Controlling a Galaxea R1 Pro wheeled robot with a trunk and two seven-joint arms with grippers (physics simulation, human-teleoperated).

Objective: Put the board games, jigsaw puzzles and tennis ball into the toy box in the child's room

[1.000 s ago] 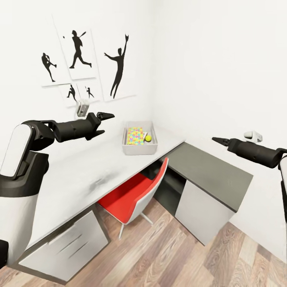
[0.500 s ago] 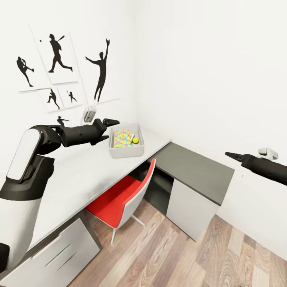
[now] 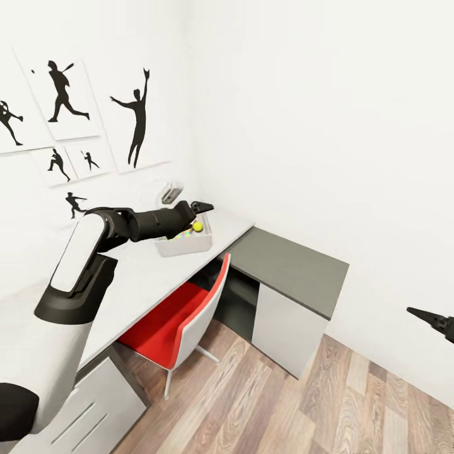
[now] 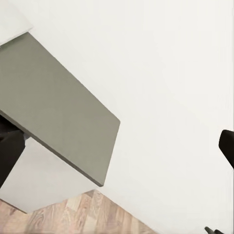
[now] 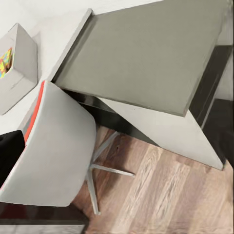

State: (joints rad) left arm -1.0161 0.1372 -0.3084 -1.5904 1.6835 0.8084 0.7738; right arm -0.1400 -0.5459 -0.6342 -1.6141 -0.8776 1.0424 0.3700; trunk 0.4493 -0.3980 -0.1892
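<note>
In the head view, the shallow pale grey toy box (image 3: 183, 243) with sloping sides sat on the long pale grey-white tabletop (image 3: 135, 277), near the corner where two white walls met. Inside it lay a flat jigsaw puzzle box (image 3: 182, 235) speckled with small coloured pieces, and the small yellow-green tennis ball (image 3: 198, 226) rested at the box's far end. The left arm reached out level above the tabletop, its black left gripper (image 3: 202, 206) hanging just over the far rim of the toy box, with nothing between its fingers (they stood wide apart, open). The right gripper (image 3: 421, 313) showed as a dark pointed tip at the picture's right edge, well apart from the tabletop, empty as far as it showed, its state impossible to tell.

A red-seated chair with a white shell back (image 3: 183, 315) stood tucked under the tabletop on the wood-plank floor (image 3: 302, 403). Beside it a lower dark grey desk (image 3: 290, 268) met the tabletop's end. Black baseball-player silhouette prints (image 3: 135, 116) hung on the left wall.

In the right wrist view, the toy box (image 5: 19, 63) appeared beside the chair back (image 5: 53, 146).
</note>
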